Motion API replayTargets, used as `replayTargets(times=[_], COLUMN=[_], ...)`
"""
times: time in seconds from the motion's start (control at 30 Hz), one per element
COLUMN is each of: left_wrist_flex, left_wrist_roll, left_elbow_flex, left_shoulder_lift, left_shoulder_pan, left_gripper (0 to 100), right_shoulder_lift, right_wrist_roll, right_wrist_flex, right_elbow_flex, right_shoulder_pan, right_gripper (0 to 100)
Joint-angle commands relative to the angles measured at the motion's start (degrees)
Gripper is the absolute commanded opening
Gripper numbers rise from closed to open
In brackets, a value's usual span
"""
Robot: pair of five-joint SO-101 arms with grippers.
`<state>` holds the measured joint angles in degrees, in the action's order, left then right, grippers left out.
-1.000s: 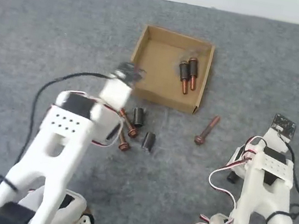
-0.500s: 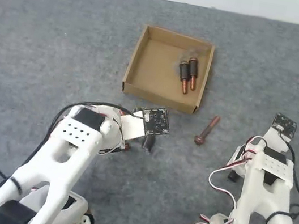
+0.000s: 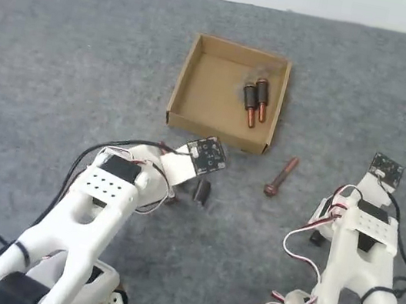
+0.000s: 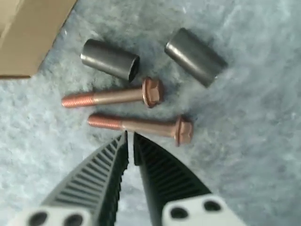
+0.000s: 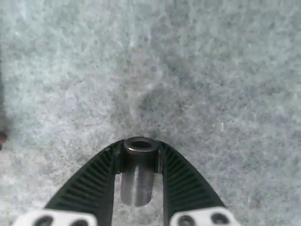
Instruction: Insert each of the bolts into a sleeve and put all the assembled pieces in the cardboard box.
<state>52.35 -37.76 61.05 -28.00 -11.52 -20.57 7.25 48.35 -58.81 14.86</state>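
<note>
Two copper bolts (image 4: 113, 96) (image 4: 141, 125) lie side by side on the grey carpet, with two dark sleeves (image 4: 110, 59) (image 4: 195, 56) just beyond them. My left gripper (image 4: 130, 137) hovers shut and empty right at the nearer bolt's shank. My right gripper (image 5: 139, 148) is shut on a third dark sleeve (image 5: 137, 181), held with its bore facing outward, low over bare carpet. The cardboard box (image 3: 199, 81) holds two assembled pieces (image 3: 255, 101). One more loose bolt (image 3: 281, 175) lies in front of the box's right corner, between the two arms.
The left arm (image 3: 108, 183) stretches over the loose parts below the box's front wall, covering most of them from above; one sleeve (image 3: 201, 191) peeks out. The right arm (image 3: 361, 233) stands at the right. A box corner (image 4: 28, 33) is close to the left gripper.
The left arm swung away from the box's left side and down over the loose bolts and sleeves, then shifted slightly. The right arm stayed still with its sleeve.
</note>
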Motion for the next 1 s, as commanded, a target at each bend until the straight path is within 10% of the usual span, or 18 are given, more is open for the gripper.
replayTargets(times=[0.0,0.97], left_wrist_flex=[3.3,-3.7], left_wrist_roll=[8.9,30.8], left_elbow_flex=[-0.3,4.9], left_shoulder_lift=[-0.3,-0.2], left_shoulder_pan=[0.1,-7.9], left_gripper=[1,1], right_shoulder_lift=[-2.8,-2.9], right_wrist_roll=[-0.7,-0.7], right_wrist_flex=[-0.8,-0.3], right_elbow_flex=[0.4,-0.8], right_shoulder_pan=[0.3,-0.9], right_gripper=[0.6,0.6])
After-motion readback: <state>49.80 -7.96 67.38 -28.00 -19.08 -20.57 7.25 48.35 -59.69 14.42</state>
